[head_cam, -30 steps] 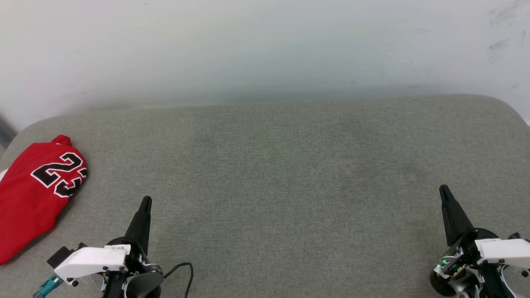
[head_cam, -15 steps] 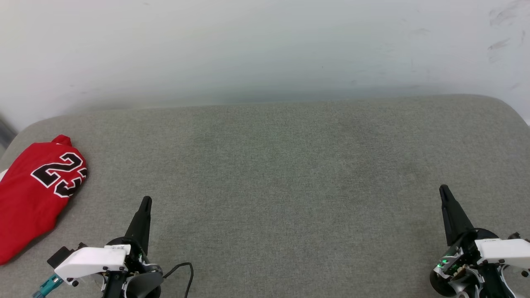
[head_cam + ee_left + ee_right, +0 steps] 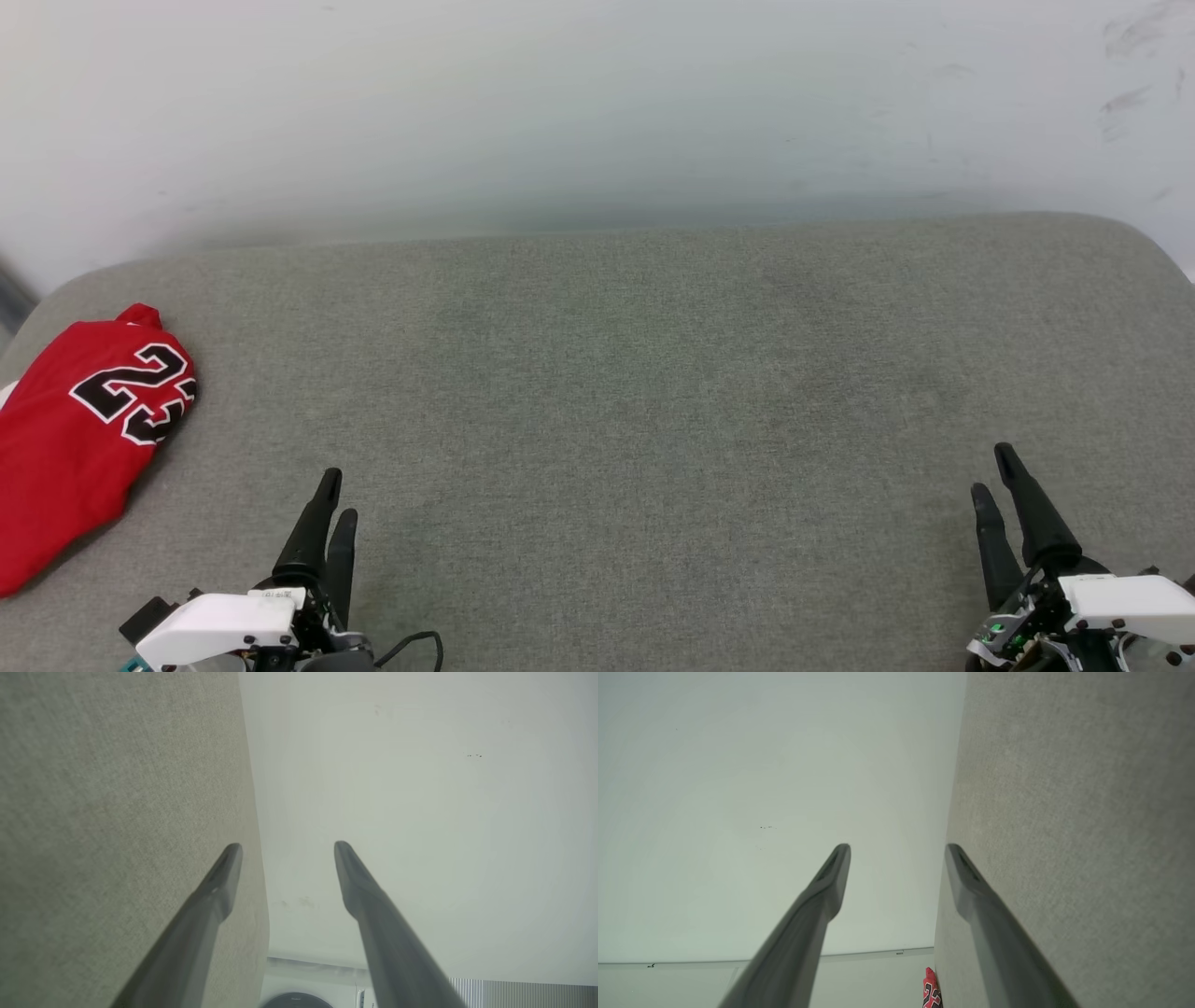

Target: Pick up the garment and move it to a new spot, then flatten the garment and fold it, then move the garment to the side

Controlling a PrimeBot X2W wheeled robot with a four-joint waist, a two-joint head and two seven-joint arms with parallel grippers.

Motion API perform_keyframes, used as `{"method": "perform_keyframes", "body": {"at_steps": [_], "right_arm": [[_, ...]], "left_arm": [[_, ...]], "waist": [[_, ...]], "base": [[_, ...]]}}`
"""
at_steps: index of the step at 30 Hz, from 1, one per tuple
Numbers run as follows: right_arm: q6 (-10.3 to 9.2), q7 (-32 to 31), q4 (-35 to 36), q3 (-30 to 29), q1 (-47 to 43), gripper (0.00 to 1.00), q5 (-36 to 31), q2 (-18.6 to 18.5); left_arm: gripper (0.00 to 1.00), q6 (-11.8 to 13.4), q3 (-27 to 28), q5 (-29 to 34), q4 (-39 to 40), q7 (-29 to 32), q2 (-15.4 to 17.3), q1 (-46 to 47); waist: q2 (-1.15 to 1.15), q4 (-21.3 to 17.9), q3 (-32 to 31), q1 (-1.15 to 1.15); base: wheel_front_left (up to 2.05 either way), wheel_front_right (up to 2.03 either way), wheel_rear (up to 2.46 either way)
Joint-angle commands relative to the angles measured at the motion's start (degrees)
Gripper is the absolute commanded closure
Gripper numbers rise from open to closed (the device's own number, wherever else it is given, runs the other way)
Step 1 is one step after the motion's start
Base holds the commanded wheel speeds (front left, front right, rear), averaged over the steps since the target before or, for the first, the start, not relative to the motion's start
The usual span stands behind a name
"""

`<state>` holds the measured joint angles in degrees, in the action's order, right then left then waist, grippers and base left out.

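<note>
Parted: left end effector (image 3: 338, 494), right end effector (image 3: 991, 469); garment (image 3: 65, 448) lies apart.

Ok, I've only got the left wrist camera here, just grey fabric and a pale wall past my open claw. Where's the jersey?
Observer: In the head view, the red jersey lies bunched at the far left edge of the grey fabric surface.
Operator: Is my left claw touching it?
Observer: No. The left claw is to the jersey's right and apart from it, with bare fabric between them.
Operator: And the other arm?
Observer: The right claw is open and holds nothing. It is over the far right of the surface.
</note>
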<state>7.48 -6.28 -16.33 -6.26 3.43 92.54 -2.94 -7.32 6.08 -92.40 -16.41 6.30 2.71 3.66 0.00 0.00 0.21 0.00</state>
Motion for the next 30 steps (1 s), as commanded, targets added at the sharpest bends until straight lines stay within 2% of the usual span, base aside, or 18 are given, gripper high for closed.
{"method": "perform_keyframes", "body": {"at_steps": [1,13,25,30], "right_arm": [[0.01,0.76,1.29,0.88,0.91,0.0,-0.44,-0.01],[0.01,4.11,2.67,2.85,0.33,0.0,-3.93,0.0],[0.02,6.82,3.44,1.63,0.6,0.0,-18.17,-0.01],[0.02,7.93,4.99,1.13,1.04,0.0,-27.72,0.0]], "left_arm": [[0.0,-0.02,0.03,0.79,1.31,-0.8,0.07,0.65],[0.0,-0.05,1.41,5.19,3.01,-4.15,0.1,-1.08],[0.0,-0.07,4.88,14.5,4.9,-6.84,0.12,-1.81],[0.0,-0.08,6.15,20.19,7.09,-7.95,0.13,-1.91]], "waist": [[0.0,-0.02,0.0,0.0],[0.0,-0.07,0.02,0.0],[0.0,-0.23,0.05,0.0],[0.0,-0.31,0.22,0.0]], "base": [[0.0,0.0,0.0],[0.0,0.0,0.0],[0.0,0.0,0.0],[0.0,0.0,0.0]]}}
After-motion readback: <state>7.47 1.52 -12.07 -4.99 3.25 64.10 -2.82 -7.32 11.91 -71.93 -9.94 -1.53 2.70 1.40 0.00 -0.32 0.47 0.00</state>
